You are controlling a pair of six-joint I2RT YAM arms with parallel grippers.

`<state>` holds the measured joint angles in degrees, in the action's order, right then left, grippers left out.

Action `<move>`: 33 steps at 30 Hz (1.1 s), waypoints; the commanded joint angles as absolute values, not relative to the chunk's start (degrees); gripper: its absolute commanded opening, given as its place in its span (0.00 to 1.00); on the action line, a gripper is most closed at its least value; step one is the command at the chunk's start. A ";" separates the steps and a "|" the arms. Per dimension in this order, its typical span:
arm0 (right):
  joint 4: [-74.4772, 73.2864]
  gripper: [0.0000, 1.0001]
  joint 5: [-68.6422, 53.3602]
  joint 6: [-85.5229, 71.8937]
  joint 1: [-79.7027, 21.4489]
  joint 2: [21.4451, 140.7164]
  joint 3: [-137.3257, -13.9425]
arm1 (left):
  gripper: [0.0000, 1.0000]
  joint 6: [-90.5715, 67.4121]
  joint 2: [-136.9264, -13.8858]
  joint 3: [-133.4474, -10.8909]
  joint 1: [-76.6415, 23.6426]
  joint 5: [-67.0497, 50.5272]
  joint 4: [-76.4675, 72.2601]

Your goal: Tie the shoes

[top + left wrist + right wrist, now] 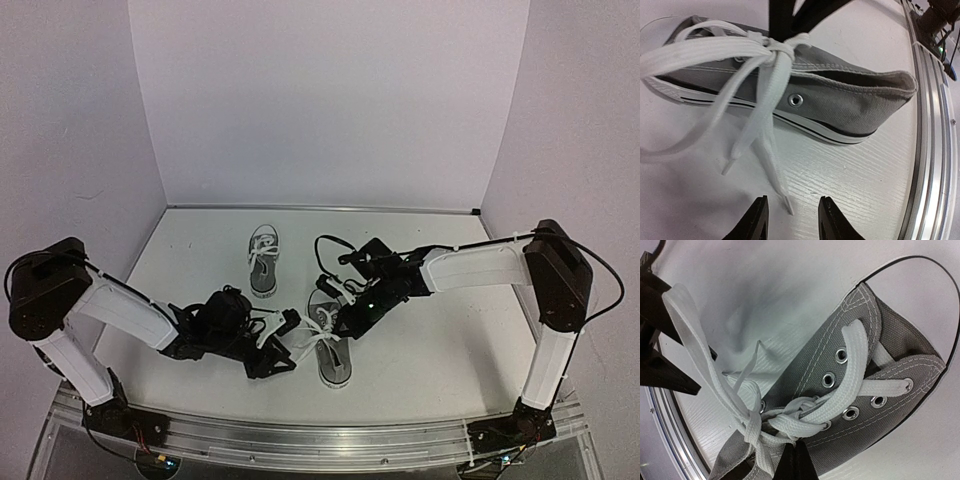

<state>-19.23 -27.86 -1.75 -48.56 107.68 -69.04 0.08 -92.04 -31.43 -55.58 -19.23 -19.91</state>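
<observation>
The near grey sneaker lies between my two grippers; its side fills the left wrist view and its eyelet rows the right wrist view. Its white laces are gathered in a knot with long loose ends. My left gripper is open low over the table, and one lace tip lies between its jaws, untouched. My right gripper is shut, its tips pressed against the knot and pinching lace there. The second sneaker stands farther back, untouched.
The metal rail along the table's near edge runs just behind the shoe's heel. A black cable loops over the table by the right arm. White walls enclose the table on three sides.
</observation>
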 commanded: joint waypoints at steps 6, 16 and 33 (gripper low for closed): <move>-17.80 0.00 -27.70 -2.48 -48.81 108.56 -69.75 | 0.38 3.44 -98.35 -38.67 -58.15 -12.12 -15.14; -17.15 0.00 -27.64 -2.70 -48.85 108.74 -68.99 | 0.08 3.56 -98.57 -40.20 -59.59 -7.97 -9.34; -15.82 0.00 -28.07 -3.43 -48.84 108.82 -68.20 | 0.00 -2.86 -87.33 -33.93 -59.59 -8.99 -2.73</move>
<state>-17.14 -27.96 -3.05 -48.56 107.84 -68.47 -0.44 -89.74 -34.41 -59.31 -8.43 -5.36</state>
